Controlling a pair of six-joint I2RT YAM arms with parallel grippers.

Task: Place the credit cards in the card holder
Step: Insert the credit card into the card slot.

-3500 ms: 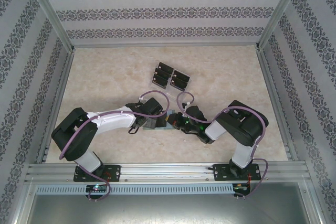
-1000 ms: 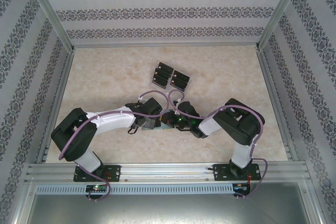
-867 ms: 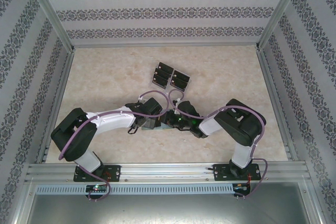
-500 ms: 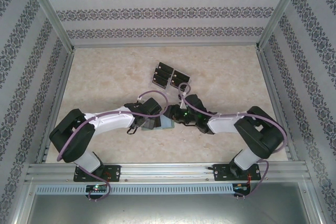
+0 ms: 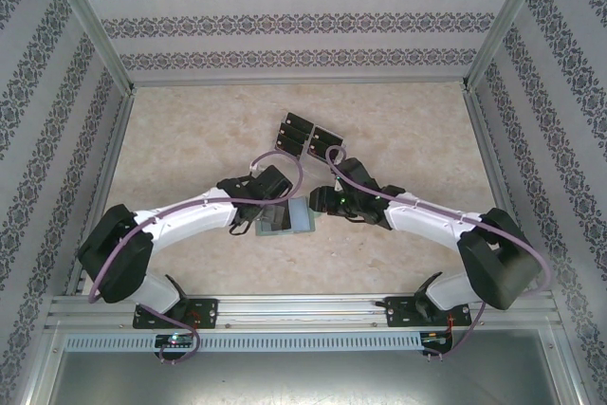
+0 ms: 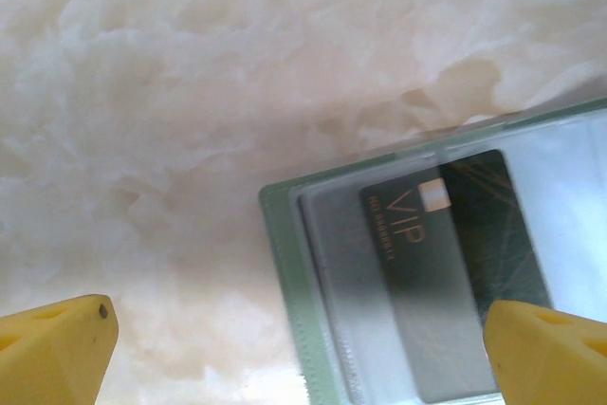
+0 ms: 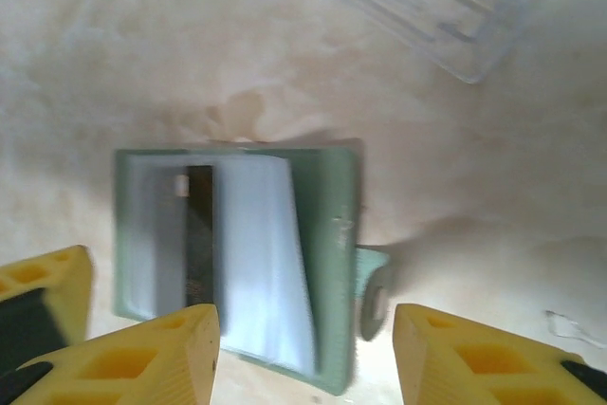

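The grey-green card holder (image 5: 300, 218) lies open flat on the table between my two grippers. One black credit card (image 6: 455, 272) marked VIP sits in its clear sleeve, also seen as a dark card (image 7: 199, 234) beside the holder's green cover (image 7: 332, 225) and clasp tab (image 7: 375, 291). More black credit cards (image 5: 308, 138) lie in the clear tray further back. My left gripper (image 6: 303, 358) hovers over the holder's left end, open and empty. My right gripper (image 7: 303, 358) hangs over its right edge, jaws apart with nothing between them.
The clear plastic tray (image 7: 446, 7) stands just behind the holder, its rim (image 5: 340, 145) close to the right wrist. Metal frame rails and patterned walls close in the marble-look table (image 5: 190, 139) on all sides. Both arms stretch inward from the near edge.
My right gripper has opened and pulled up and back from the holder, its arm stretching out. The left arm has risen a little too. The holder now lies uncovered with a card in it.
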